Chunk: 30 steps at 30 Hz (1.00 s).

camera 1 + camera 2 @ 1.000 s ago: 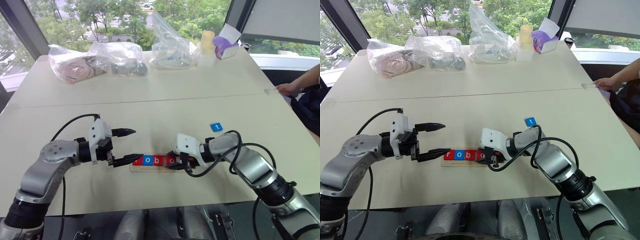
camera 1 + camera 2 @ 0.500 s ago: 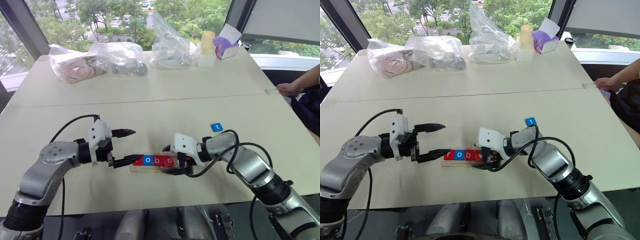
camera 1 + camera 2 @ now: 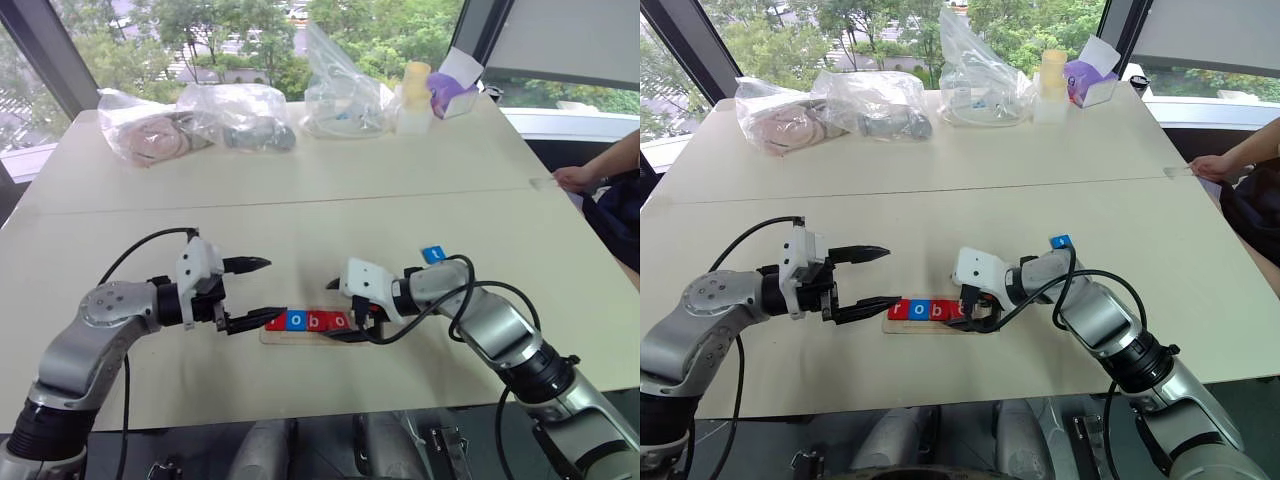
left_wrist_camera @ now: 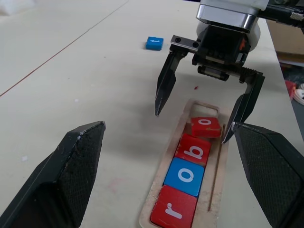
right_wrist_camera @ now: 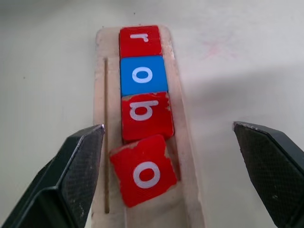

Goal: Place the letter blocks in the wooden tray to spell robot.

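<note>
A narrow, shallow tray of pale wood with rounded corners [image 5: 184, 137] is seen lying on the pale beige worktop [image 3: 330, 225], between the two arms. Four small flat square letter tiles are found in it: a red tile with a white r [image 5: 139, 41], a blue tile with a white o [image 5: 143, 75], a red tile with a white b [image 5: 146, 115] and a red tile with a white o [image 5: 144, 169]. The first three are lined up edge to edge; the last one is set askew, twisted out of line, with one corner touching the b tile. The remaining tray space beyond it is bare. A fifth tile, blue with a white letter [image 3: 432, 254], is left on the worktop well apart from the tray, behind the right arm.

The right claw [image 4: 203, 118] is held spread wide above the tray end, straddling the askew tile, and nothing is gripped. The left claw [image 3: 262, 292] is likewise spread wide and empty, with its lower finger just beside the r end of the tray.
</note>
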Each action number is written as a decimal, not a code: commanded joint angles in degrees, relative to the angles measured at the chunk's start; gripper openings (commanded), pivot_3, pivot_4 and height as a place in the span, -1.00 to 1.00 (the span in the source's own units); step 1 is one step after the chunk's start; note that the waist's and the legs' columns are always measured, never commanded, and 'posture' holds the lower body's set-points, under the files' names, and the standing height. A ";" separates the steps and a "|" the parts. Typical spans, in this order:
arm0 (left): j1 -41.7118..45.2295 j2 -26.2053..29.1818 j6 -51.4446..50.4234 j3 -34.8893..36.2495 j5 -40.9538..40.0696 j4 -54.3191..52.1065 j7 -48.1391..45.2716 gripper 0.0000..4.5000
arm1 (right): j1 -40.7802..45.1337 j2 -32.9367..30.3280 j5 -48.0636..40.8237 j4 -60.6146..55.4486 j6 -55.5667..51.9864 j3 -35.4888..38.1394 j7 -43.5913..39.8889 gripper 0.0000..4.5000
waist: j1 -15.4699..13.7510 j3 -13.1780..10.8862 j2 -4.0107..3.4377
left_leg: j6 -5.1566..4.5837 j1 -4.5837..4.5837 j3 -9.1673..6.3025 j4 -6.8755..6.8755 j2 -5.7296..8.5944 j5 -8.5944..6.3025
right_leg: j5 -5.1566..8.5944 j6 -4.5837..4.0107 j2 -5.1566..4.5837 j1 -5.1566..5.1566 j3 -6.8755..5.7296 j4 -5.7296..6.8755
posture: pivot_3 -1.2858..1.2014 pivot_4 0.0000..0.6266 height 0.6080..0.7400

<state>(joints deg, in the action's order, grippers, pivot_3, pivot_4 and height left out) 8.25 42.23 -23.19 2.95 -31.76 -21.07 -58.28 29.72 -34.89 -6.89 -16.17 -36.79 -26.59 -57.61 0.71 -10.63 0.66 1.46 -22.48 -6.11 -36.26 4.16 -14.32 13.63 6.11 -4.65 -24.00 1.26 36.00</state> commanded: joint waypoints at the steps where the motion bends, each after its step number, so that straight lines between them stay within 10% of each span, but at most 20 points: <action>1: 0.75 -0.09 0.46 0.74 -0.30 -1.49 0.31 1.00 | 0.46 -0.45 2.18 1.00 3.42 -0.60 0.15 0.97 | 0.01 0.00 0.00 | 0.00 0.00 0.00 0.00 0.00 0.00 | 0.00 0.00 0.00 0.00 0.00 0.00 | 0.03 -0.52 1.00; 30: 2.03 -0.84 0.78 -0.11 0.04 -0.48 0.19 1.00 | -2.51 -4.32 0.45 1.80 1.72 6.15 1.81 0.97 | 0.03 0.00 0.00 | 0.00 0.00 0.01 0.00 -0.01 0.00 | 0.00 0.00 0.00 0.00 0.01 0.01 | 0.03 -0.52 1.00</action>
<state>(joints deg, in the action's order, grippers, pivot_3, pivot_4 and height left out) 9.65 41.48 -23.18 2.69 -31.72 -20.90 -57.72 27.17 -39.51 -6.90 -13.77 -35.98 -20.37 -56.05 0.73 -10.63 0.66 1.46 -22.48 -6.09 -36.26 4.15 -14.32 13.63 6.11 -4.65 -24.00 1.28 36.01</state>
